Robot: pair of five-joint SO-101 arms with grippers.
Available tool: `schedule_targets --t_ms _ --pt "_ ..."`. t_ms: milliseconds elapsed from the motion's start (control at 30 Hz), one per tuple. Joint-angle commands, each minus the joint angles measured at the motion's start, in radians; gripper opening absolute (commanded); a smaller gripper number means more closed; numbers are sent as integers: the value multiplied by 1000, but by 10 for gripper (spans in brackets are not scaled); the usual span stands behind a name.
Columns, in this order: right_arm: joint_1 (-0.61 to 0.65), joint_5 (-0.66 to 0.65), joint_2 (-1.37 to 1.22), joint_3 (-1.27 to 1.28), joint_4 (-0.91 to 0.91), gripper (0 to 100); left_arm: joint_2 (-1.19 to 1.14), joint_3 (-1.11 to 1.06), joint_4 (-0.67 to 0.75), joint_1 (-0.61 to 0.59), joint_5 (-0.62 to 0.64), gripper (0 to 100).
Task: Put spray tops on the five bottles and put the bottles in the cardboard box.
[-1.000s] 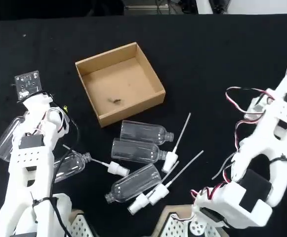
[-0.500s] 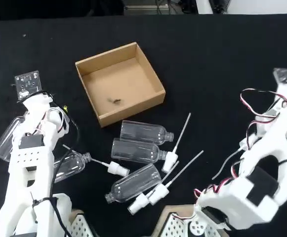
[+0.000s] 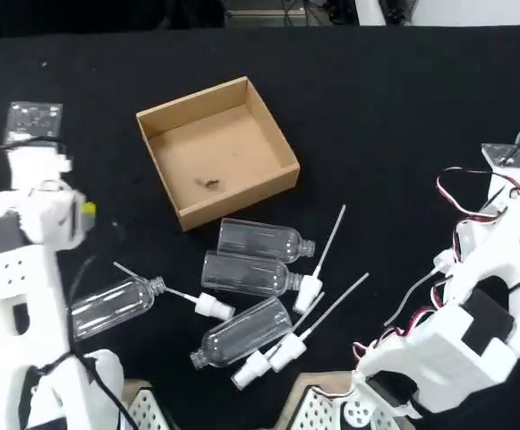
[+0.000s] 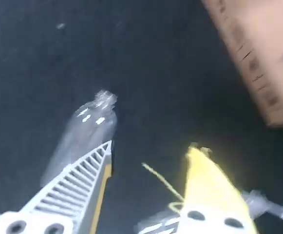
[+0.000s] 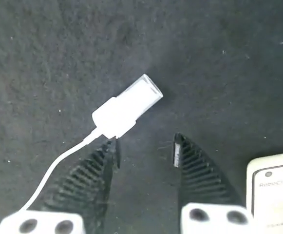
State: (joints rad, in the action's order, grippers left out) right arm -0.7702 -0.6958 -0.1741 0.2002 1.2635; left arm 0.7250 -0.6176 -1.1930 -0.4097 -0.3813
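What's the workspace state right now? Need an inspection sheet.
Surface: black cloth over the table.
Job's things: box empty bar a small dark speck. Four bottles lie uncapped, one bottle apart, nearer the left arm. Four tops lie loose beside them. Another top lies just ahead of the right jaws.
Clutter: white device beside the right gripper.
Grippers: left gripper open, a bottle beside one jaw. Right gripper open, holding nothing.
Cables: red and white wires looped along the right arm.
Surroundings: gear beyond the table's far edge, too dim to name.
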Motion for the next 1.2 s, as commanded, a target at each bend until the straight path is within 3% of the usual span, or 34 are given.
schedule_targets --t_ms 0,133,333,667,867,1167 --pt "-18 -8 12 -50 6 159 -97 163 -112 -159 -245 169" --pt "-14 -8 12 -50 6 159 -298 309 -160 -254 -362 166" --pt "-18 -8 12 -50 8 159 -522 550 -265 -303 -526 166" --pt "-20 0 12 -67 14 159 -740 607 -258 -341 -825 170" --pt "-21 2 12 -76 14 159 -842 598 -114 -340 -833 170" --pt "-12 2 12 -76 14 159 -965 605 -89 -286 -833 167"
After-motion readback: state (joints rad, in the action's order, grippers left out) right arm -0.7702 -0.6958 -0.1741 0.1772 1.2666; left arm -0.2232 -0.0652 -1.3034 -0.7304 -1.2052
